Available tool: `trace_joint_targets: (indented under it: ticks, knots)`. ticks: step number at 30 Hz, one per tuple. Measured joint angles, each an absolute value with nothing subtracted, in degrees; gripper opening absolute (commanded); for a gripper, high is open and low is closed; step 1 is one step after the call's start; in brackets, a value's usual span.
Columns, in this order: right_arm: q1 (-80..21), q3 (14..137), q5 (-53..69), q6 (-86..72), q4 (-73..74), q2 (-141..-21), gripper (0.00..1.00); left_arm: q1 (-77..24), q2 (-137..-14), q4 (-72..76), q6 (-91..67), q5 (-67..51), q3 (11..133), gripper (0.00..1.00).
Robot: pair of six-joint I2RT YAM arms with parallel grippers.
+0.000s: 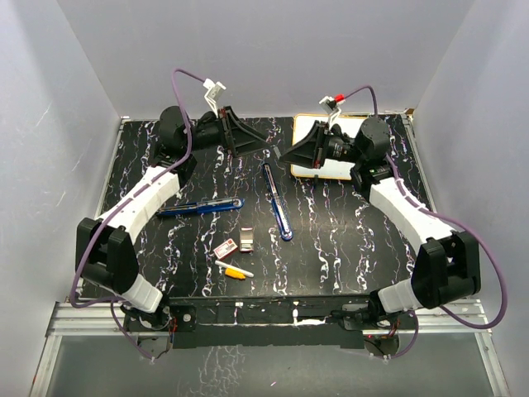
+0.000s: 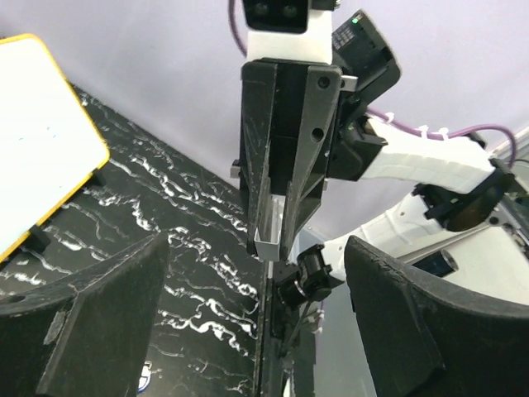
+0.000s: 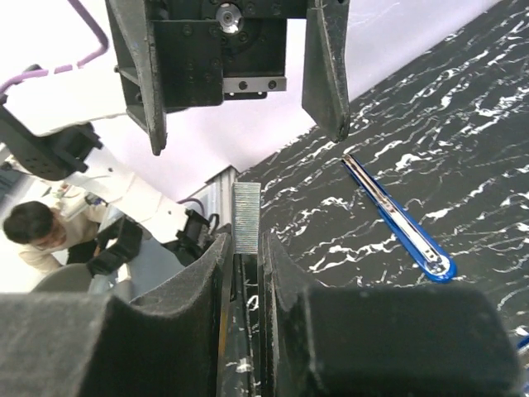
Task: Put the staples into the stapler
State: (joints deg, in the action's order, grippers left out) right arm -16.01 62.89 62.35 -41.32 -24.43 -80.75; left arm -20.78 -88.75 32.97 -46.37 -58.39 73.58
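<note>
My right gripper is shut on a silvery strip of staples, which sticks out past its fingertips. In the top view it hovers over the back middle of the table, facing my left gripper almost tip to tip. My left gripper stands open with nothing between its fingers. In its view the held strip shows end-on. Two long blue staplers lie on the table, one at the left and one in the middle. A small open tray lies by the red-and-white box.
A yellow-and-white marker lies near the front edge, just below the box. A white board with a yellow rim sits at the back right under my right arm. Grey walls close in the table on three sides.
</note>
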Motion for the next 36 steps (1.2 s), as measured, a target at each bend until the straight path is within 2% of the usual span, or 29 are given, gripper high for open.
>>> trace_joint_targets:
  ticks: [11, 20, 26, 36]
  knots:
    - [-16.6, 62.6, 64.6, -53.3, -38.3, -83.6, 0.09, -20.9, -89.8, 48.2, -57.5, -59.2, 72.1, 0.72]
    - [-17.4, 62.6, 64.7, -55.7, -41.1, -84.5, 0.09, -21.8, -90.6, 49.3, -58.6, -58.9, 71.8, 0.59]
    - [-17.4, 62.6, 64.6, -55.9, -41.5, -84.5, 0.09, -22.6, -90.7, 49.2, -58.6, -58.9, 71.3, 0.56]
    - [-17.4, 62.6, 64.1, -55.6, -41.6, -84.9, 0.09, -23.1, -90.7, 46.6, -56.6, -58.9, 71.3, 0.42]
